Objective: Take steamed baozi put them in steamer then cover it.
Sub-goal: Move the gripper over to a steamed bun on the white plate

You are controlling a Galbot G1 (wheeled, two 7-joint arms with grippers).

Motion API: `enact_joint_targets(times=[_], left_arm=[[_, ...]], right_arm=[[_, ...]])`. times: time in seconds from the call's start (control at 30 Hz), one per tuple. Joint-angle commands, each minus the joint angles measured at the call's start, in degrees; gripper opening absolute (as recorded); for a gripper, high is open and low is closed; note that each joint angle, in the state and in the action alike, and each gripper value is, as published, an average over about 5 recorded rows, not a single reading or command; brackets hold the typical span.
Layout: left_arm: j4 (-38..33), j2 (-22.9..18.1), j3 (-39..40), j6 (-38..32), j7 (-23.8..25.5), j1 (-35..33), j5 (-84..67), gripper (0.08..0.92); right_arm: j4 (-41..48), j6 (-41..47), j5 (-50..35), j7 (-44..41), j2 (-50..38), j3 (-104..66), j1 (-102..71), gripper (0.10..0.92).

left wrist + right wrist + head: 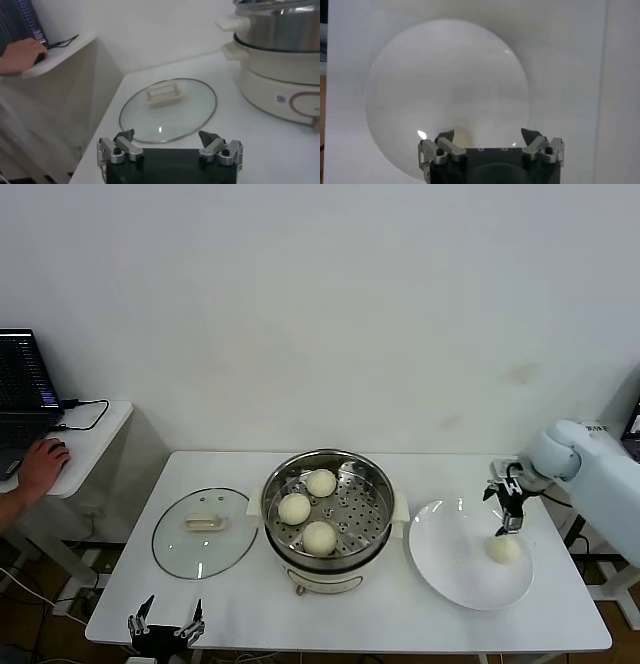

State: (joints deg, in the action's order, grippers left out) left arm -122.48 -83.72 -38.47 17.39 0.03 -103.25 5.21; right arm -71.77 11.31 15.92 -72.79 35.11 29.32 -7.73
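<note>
From my seat I see the right claw (507, 519) hanging with its fingers spread wide just above the last steamed baozi (503, 549), which sits alone on the white plate (450, 569) at the right end of the counter (400, 624). The claw holds nothing; the bun lies directly under it, and in the right wrist view only a cream edge of the bun (462, 137) shows, near one of the claw's spread fingertips (446, 136) and partly hidden by the claw body. I cannot tell whether the tips touch the bun.

Three more buns (318, 537) already lie on the perforated tray inside the steamer (375, 484), which stands mid-counter, just beside the plate. The cover (205, 532) lies flat on the counter to the steamer's left, handle up, close to the pot.

The left claw (166, 621) waits low at the counter's front left edge, fingers also apart and empty, with the cover ahead of it in its own wrist view (167, 110).

The counter is white and stands against a plain white wall. Off to the left is a smaller side table (95, 434) carrying a laptop (22, 384), with a person's hand (42, 464) resting on it.
</note>
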Motion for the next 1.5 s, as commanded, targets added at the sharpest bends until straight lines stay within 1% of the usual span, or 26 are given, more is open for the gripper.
enact_joint_targets(times=[0.03,0.6,1.5], left_arm=[[0.5,-0.1,0.1,0.1,0.1,0.2,0.2,0.823],[0.8,0.3,0.0,0.1,0.0,0.1,0.2,0.823],[1.4,0.2,0.2,0.0,0.0,0.2,0.5,0.823]], right_arm=[[1.9,-0.4,2.2,0.7,0.8,-2.8,-5.1,0.823],[5.1,-2.5,6.9,2.0,1.7,-4.8,-7.6,0.823],[6.1,-3.4,7.7,3.6,2.9,-6.3,-10.3,0.823]])
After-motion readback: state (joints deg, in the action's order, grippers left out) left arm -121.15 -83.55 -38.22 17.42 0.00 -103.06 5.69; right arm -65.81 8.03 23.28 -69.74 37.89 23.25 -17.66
